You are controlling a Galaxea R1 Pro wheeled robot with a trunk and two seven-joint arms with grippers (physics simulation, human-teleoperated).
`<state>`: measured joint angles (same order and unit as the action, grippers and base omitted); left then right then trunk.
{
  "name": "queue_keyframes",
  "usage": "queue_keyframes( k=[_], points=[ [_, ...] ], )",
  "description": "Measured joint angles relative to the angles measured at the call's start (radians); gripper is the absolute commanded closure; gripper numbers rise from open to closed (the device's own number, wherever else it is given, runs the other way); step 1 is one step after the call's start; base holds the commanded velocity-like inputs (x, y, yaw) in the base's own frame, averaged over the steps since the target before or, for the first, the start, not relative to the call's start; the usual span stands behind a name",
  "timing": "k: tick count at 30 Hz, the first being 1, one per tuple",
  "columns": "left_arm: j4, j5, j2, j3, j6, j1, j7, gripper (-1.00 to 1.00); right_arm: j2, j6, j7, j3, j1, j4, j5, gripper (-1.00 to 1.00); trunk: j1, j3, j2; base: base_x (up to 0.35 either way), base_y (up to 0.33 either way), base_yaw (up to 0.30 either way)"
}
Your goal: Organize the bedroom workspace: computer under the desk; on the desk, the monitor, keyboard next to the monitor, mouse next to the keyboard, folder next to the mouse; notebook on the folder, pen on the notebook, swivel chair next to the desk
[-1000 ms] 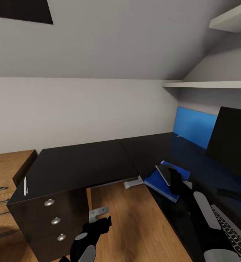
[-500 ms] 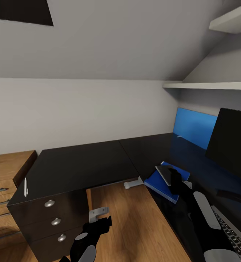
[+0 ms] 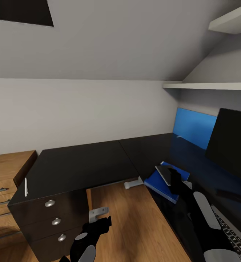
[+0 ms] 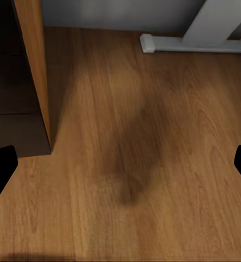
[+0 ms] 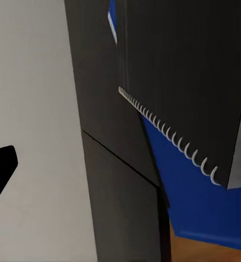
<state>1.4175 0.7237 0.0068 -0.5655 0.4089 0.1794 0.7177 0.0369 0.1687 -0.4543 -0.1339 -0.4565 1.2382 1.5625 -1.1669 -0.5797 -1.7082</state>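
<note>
On the glossy black L-shaped desk (image 3: 80, 163) the blue folder (image 3: 157, 184) lies near the inner corner. The dark grey spiral-bound notebook (image 3: 164, 173) rests on it, slightly tilted; up close the notebook (image 5: 186, 82) covers much of the folder (image 5: 197, 207). My right gripper (image 3: 175, 182) hovers right at the notebook, open; one black fingertip (image 5: 1, 166) shows far out to the side. A pale pen (image 3: 25, 186) lies on the desk end over the drawers. Monitor (image 3: 233, 142) and keyboard (image 3: 233, 233) are at the right. My left gripper (image 3: 100, 222) is open, low over the floor (image 4: 120, 164).
The black three-drawer unit (image 3: 55, 218) with its wooden side (image 4: 30, 71) stands beside my left arm. The white desk leg's foot (image 3: 133, 183) is on the wood floor. A low light-wood cabinet (image 3: 4, 174) is at far left, a blue back panel (image 3: 193, 127) and wall shelves (image 3: 207, 84) at right.
The view has shifted very slightly. Neither arm nor any of the things has visibly moved.
</note>
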Motion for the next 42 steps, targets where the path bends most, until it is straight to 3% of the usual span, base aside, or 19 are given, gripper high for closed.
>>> queue_keyframes(
  k=[17,34,39,42],
  points=[
    [0.000,0.000,0.000,0.000,0.000,0.000,-0.003,-1.00,0.000,0.000,0.000,0.002,0.000,0.004,0.000,-1.00,0.000,0.000,0.000,-0.134,-0.019,0.000],
    [0.000,-0.002,0.001,0.000,0.000,0.000,0.001,-1.00,0.002,0.003,0.000,0.004,0.001,0.034,-0.004,-1.00,0.065,0.053,0.119,0.000,0.000,0.000],
    [0.000,-0.002,0.001,0.002,0.000,0.000,0.001,-1.00,0.002,0.003,-0.001,0.005,0.006,0.068,-0.035,-1.00,0.084,0.069,0.154,0.000,0.000,0.000],
    [0.000,-0.001,0.001,0.005,0.001,0.000,0.001,-1.00,0.001,0.005,-0.001,0.005,0.016,0.084,-0.087,-1.00,0.096,0.078,0.175,0.000,0.000,0.000]
  ],
)
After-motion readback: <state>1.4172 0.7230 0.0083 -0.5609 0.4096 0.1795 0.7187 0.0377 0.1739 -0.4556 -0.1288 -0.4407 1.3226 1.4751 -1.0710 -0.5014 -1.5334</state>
